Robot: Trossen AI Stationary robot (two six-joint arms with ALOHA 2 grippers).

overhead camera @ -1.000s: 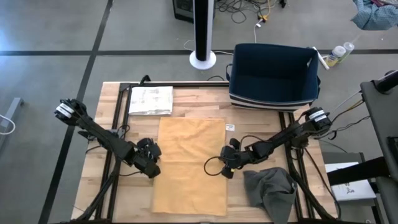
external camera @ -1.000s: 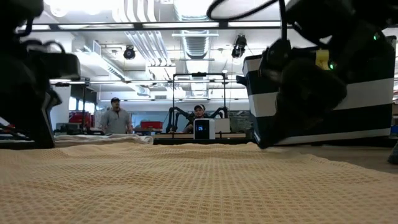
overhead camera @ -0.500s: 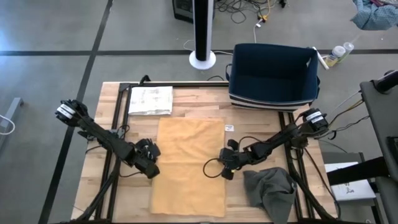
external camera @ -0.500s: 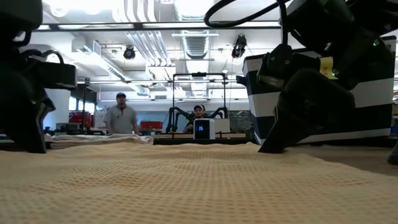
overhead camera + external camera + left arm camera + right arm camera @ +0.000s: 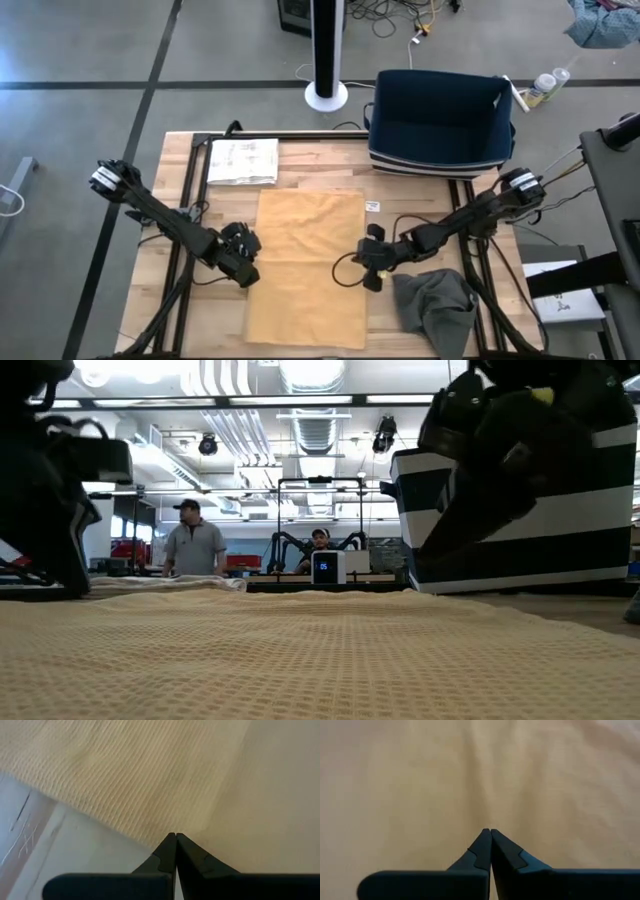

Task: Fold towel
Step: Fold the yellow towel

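A tan waffle-weave towel [image 5: 310, 265] lies spread flat in the middle of the wooden table, its long sides running near to far. My left gripper [image 5: 248, 270] is shut, and its tips [image 5: 175, 836] stand at the towel's left edge [image 5: 125, 832], where cloth meets bare table. My right gripper [image 5: 366, 268] is shut with nothing in it. It hangs a little above the towel [image 5: 470, 770] just inside its right edge, and the low view shows it raised off the cloth [image 5: 430, 555]. My left gripper has its shut fingertips right at the towel's left edge [image 5: 150, 837], slanting down from the table's left side. Whether they touch the cloth or pinch any of it, I cannot tell.
A navy bin with white stripes [image 5: 440, 120] stands at the far right. A printed sheet [image 5: 242, 160] lies at the far left, a small white tag [image 5: 371, 205] by the towel's far right corner, and a grey cloth [image 5: 435, 300] is bunched at the near right. People stand in the room beyond [image 5: 195, 550].
My right gripper, still shut, has risen off the towel's right side and rolled slightly. The towel has stayed flat on the table.
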